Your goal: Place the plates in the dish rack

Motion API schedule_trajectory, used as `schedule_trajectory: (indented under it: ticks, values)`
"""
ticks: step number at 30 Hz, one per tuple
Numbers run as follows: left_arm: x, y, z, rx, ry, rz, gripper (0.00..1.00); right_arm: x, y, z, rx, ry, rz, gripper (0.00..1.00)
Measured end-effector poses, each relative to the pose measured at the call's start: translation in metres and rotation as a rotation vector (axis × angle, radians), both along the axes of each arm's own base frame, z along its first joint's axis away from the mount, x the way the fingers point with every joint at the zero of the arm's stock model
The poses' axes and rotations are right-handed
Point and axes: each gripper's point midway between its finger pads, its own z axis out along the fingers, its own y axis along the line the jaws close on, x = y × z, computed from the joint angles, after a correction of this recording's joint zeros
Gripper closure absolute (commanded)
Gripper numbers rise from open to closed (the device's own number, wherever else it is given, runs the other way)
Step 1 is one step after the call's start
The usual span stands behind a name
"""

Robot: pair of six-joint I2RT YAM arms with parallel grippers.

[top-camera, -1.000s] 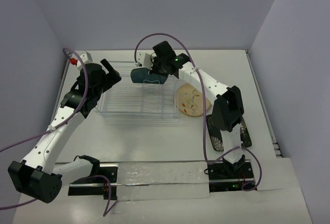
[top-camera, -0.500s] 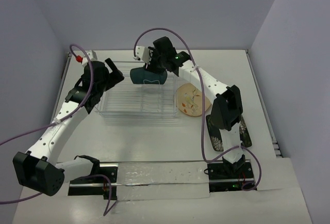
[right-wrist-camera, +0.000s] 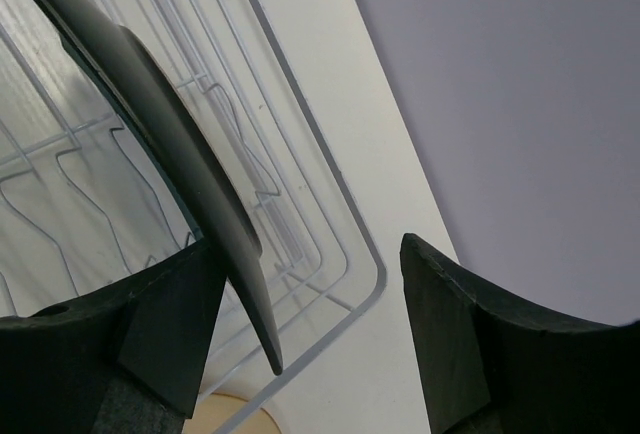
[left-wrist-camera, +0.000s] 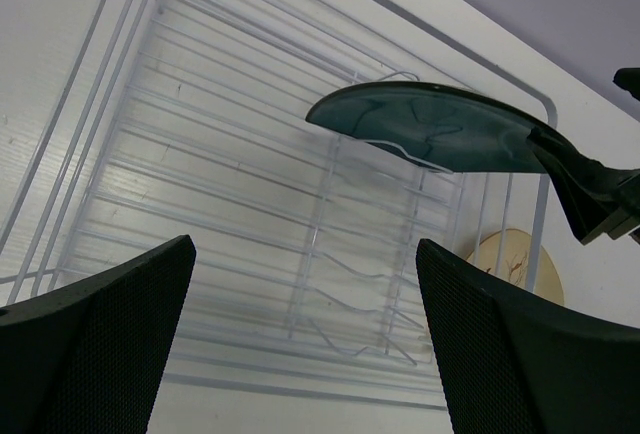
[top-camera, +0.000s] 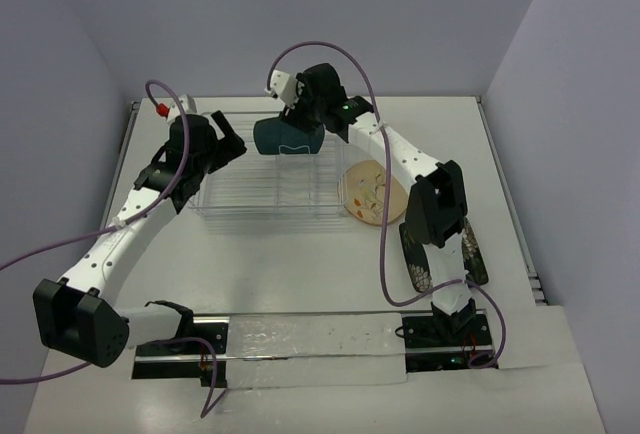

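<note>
**Teal plate** (top-camera: 288, 138): over the far part of the dish rack (top-camera: 260, 216), near the far edge of the surface (top-camera: 300, 264). It stands on edge and tilted, with its long axis parallel to that edge. A wire prong crosses its underside in the left wrist view; whether it rests on the prongs cannot be told.

**Right gripper** (right-wrist-camera: 300, 334): jaws wide apart. The plate's rim lies against one finger, and the other finger is well clear of it.

**Left gripper** (left-wrist-camera: 300, 354): spread wide and holding nothing, above the rack's left end.

**Dish rack**: clear wire, with its long axis along the far edge.

**Cream plate** (top-camera: 372, 192): floral sprigs face up. It lies just beside the rack's right end; whether it touches the rack is unclear.

**Black plate** (top-camera: 474, 257): towards the right edge, largely hidden under the right arm.
</note>
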Motion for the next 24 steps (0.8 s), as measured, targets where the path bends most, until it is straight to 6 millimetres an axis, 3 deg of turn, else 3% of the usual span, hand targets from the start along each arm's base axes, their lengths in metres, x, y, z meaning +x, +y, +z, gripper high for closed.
schedule_trajectory:
  ticks: [6,16,24]
  values:
    - [0.002,-0.003,-0.001,0.002,0.000,-0.017,0.01,-0.001,0.003,0.000,0.029,0.017,0.031,0.21]
    - [0.004,-0.008,-0.002,-0.007,0.005,-0.039,0.01,-0.026,0.001,-0.007,0.019,0.060,0.116,0.21]
    - [0.004,-0.011,-0.002,-0.016,0.004,-0.053,0.01,-0.055,-0.003,-0.037,-0.016,0.150,0.166,0.21]
